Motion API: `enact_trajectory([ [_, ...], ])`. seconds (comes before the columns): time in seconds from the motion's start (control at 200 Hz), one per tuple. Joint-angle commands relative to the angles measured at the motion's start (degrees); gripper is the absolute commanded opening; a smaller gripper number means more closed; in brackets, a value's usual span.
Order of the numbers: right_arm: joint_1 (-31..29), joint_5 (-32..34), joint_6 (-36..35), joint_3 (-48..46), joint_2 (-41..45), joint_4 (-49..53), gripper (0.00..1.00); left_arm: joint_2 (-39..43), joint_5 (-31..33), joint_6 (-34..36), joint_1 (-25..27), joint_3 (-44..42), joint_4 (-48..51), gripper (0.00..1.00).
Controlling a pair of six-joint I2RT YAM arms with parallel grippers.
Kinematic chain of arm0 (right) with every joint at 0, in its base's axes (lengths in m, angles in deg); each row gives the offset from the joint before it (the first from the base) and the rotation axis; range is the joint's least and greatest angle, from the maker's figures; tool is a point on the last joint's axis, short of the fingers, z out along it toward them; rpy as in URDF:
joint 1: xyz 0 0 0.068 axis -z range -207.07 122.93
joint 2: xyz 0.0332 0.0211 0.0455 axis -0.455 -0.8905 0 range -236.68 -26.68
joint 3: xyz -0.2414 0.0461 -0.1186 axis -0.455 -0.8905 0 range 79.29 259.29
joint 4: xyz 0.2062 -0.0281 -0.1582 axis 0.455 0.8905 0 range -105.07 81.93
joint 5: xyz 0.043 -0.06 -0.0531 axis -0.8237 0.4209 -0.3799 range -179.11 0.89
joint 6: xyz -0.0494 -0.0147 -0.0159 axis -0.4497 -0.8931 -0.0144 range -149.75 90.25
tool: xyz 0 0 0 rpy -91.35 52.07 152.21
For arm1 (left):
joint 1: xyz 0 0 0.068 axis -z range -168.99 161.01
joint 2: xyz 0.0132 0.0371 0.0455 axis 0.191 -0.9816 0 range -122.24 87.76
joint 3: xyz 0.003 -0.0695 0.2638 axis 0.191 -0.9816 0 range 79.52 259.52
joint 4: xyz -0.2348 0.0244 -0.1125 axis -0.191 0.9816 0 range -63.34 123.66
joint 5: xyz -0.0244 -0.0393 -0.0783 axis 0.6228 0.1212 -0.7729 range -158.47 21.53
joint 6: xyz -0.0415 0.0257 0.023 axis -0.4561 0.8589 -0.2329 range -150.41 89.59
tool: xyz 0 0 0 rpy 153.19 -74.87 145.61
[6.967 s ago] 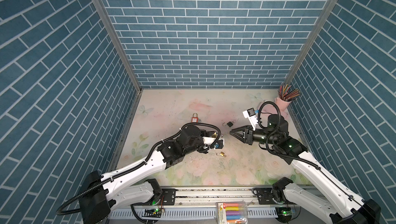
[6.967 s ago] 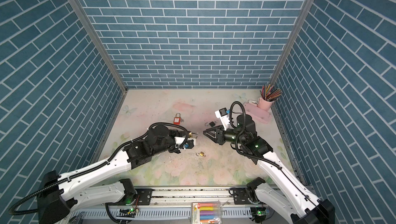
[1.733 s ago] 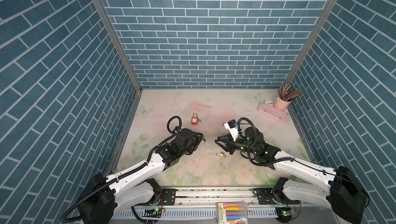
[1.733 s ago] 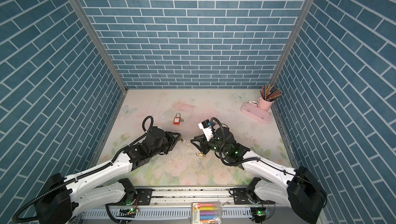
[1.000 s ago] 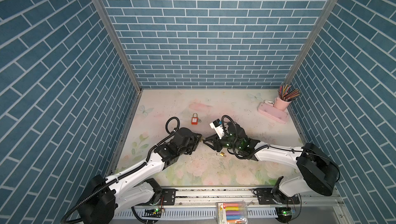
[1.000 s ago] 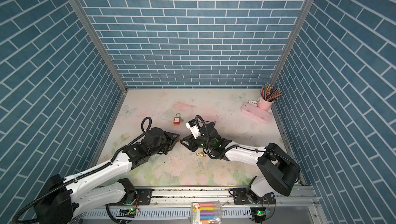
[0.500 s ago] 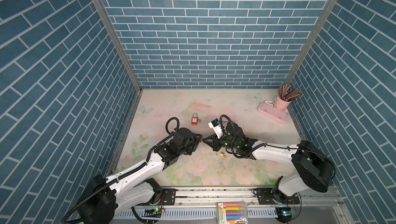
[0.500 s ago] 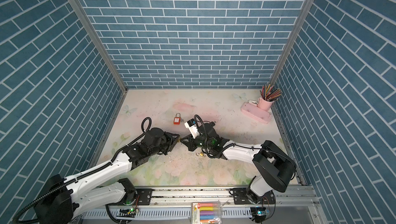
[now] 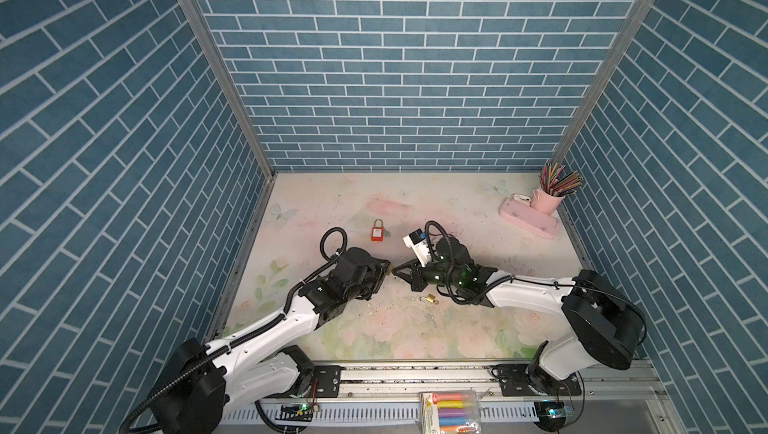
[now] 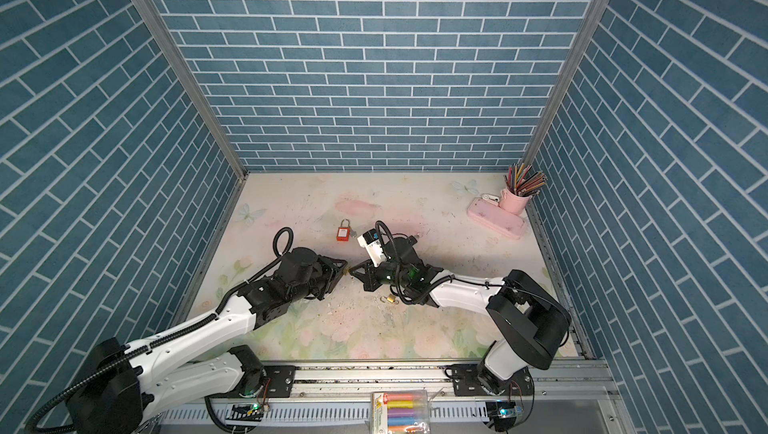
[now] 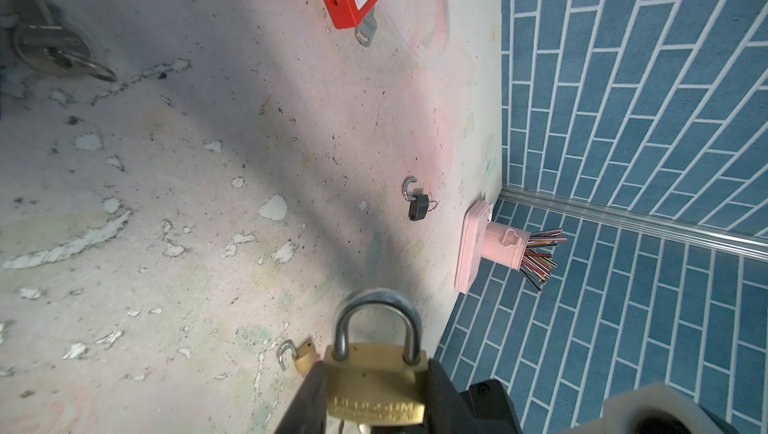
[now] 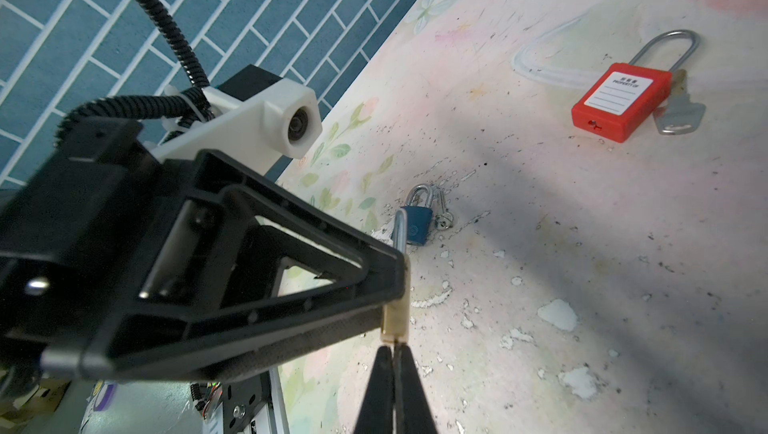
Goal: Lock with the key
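The left end effector is clenched on the brass padlock, one finger on each narrow edge of the body. The shackle is closed and points away from the wrist. In both top views the padlock is held well above the surface, near its middle.

The right end effector is clenched too. Its jaws are pressed together and their tips touch the keyhole end of the brass padlock. Whether the key is pinched between them cannot be told, as that spot is hidden.

Lying on the surface:
- A red padlock with a key beside it sits just behind the two end effectors.
- A small padlock with its shackle open sits in front of the right arm.
- A blue padlock lies beyond the left end effector in the right wrist view.
- A black padlock, also open, lies further off.

A pink cup of pencils stands in the far right corner.
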Motion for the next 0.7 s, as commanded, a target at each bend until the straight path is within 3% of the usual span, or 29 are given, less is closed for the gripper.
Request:
enact_trajectory([
  [0.0, -0.7, -5.8, -0.4, 1.1, -0.2, 0.8, 0.0, 0.1, 2.6, -0.3, -2.6, 0.2, -3.1, 0.0],
  [0.21, -0.7, -4.9, 1.5, -4.5, 4.2, -0.8, 0.0, 5.6, 6.7, -0.1, -12.9, -0.4, -1.9, 0.0],
  [0.345, -0.6, -2.5, 2.1, -7.1, 8.6, -0.4, 0.0, 7.3, 9.0, 5.0, -16.1, 3.0, 6.3, 0.0],
  [0.51, 0.8, -0.5, 2.6, -8.3, 12.6, 1.3, 0.0, 4.1, 7.0, 16.6, -14.2, 7.5, 15.4, 0.0],
  [0.695, 3.3, 1.3, 2.9, -8.4, 14.3, 5.6, 0.0, -1.9, 7.9, 25.8, -3.5, 10.8, 24.2, 0.0],
])
